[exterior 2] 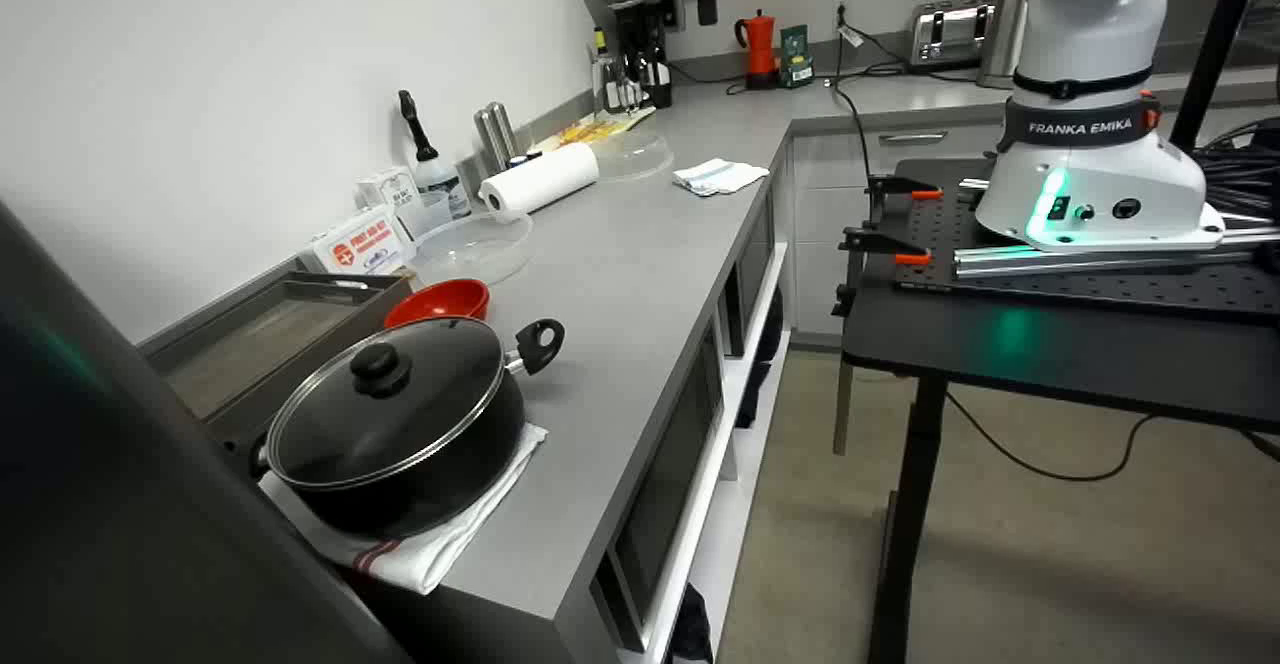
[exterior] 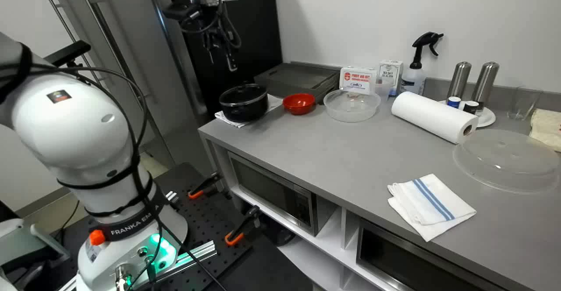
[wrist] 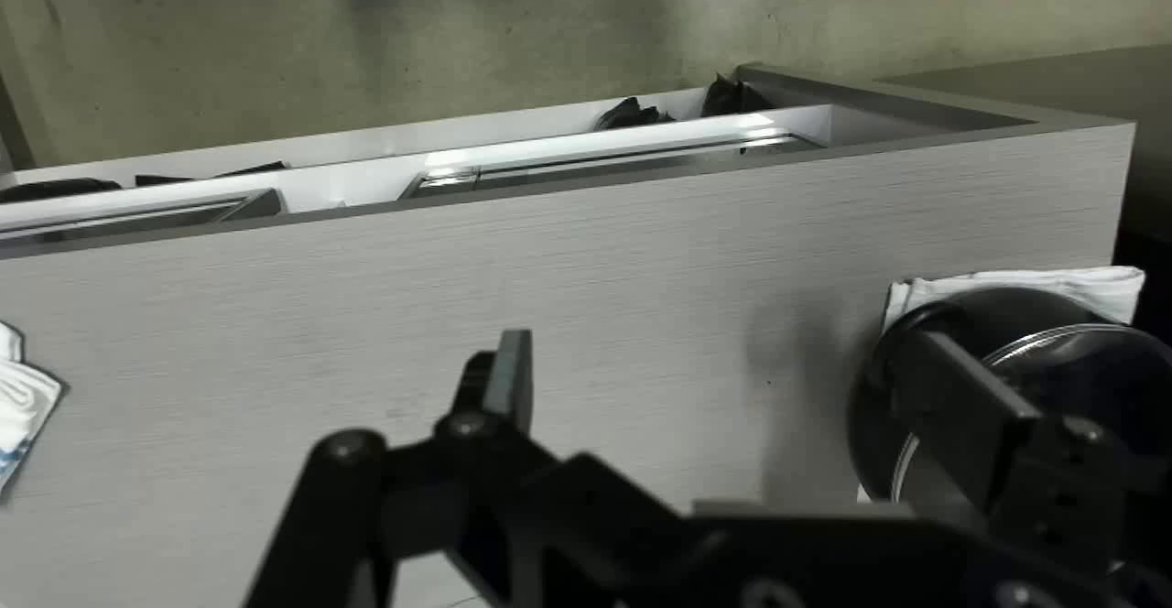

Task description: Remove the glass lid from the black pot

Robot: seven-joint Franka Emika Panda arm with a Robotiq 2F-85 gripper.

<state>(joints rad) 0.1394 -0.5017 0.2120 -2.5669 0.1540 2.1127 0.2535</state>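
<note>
Hanging high above the gray countertop [wrist: 549, 269], your Robotiq gripper [wrist: 732, 374] had its two fingers [wrist: 513, 374] spread wide and stood well apart from the glass lid [exterior 2: 385, 419], which lay on the black pot [exterior 2: 440, 494] with its black knob [exterior 2: 381, 368] upward. In an exterior view you could see the pot resting on a folded white dish towel [exterior 2: 425, 559] with dark red striping at the end of the countertop, one looped handle [exterior 2: 530, 356] jutting from its side. Near it sat a red bowl [exterior: 299, 103], with a clear round dish [exterior: 353, 107] just beyond and, farther along, a paper-towel roll [exterior: 431, 113] on its side.
</note>
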